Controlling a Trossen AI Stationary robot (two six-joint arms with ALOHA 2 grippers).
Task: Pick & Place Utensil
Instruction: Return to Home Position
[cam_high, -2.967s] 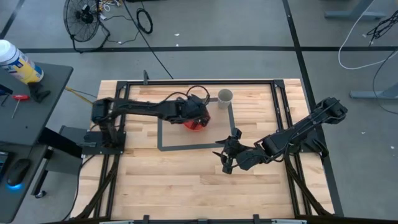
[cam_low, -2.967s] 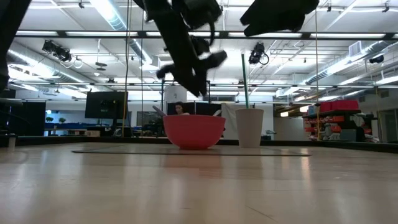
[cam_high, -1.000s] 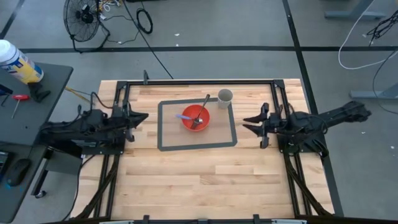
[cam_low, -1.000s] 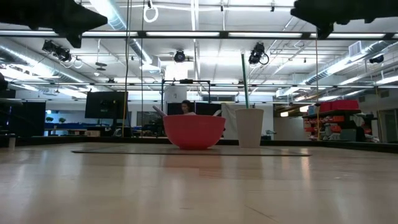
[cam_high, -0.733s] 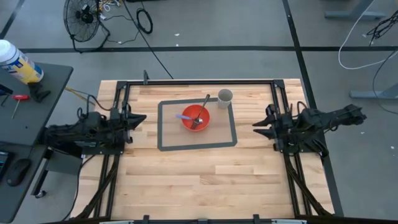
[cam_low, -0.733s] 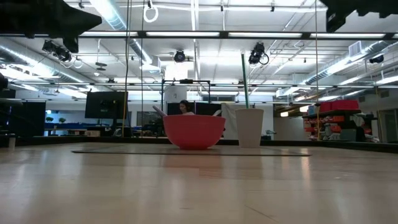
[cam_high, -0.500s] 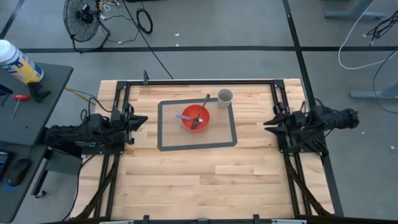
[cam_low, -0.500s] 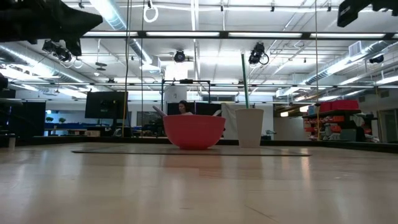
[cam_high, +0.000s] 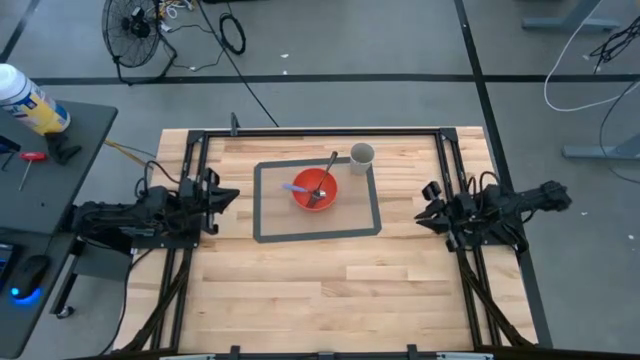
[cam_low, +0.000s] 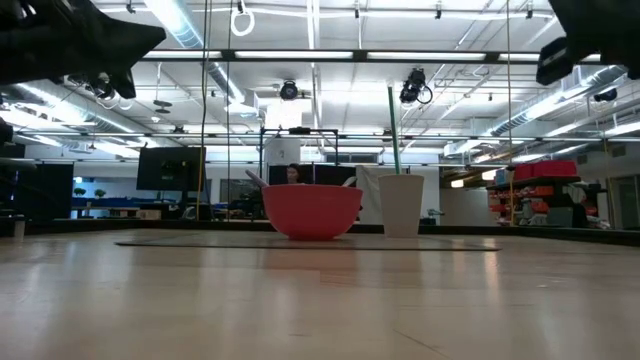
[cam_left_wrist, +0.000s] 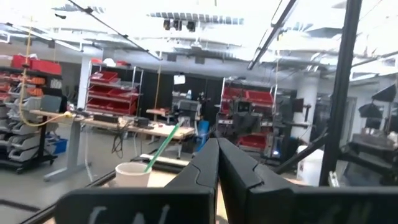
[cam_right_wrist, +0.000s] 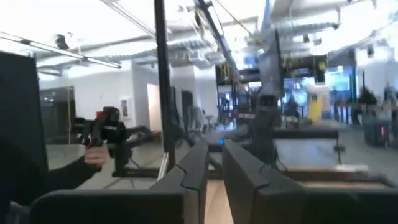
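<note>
A red bowl (cam_high: 314, 189) stands inside a dark taped rectangle (cam_high: 266, 237) at the table's middle. A blue-handled utensil (cam_high: 297, 187) lies in the bowl. A dark utensil (cam_high: 329, 166) also sits in it, its handle leaning out over the far rim. A pale cup (cam_high: 361, 154) stands just right of the bowl, and the low view shows a green stick (cam_low: 392, 130) standing in it. My left gripper (cam_high: 232, 196) hovers shut at the table's left edge, pointing at the bowl. My right gripper (cam_high: 420, 212) hovers at the right edge, with a narrow gap between its fingers (cam_right_wrist: 214, 149) and nothing in it.
Dark frame rails (cam_high: 320, 131) run along the table's far, left and right sides. Bare wood (cam_high: 320, 290) fills the near half. A side table (cam_high: 40, 130) with a spray can stands off to the left, and a fan (cam_high: 135, 30) stands on the floor behind.
My right gripper has drawn back from the rectangle toward the table's right edge and risen a little. Its fingers have come from wide apart to a narrow gap. The bowl, utensils and cup have stayed put.
</note>
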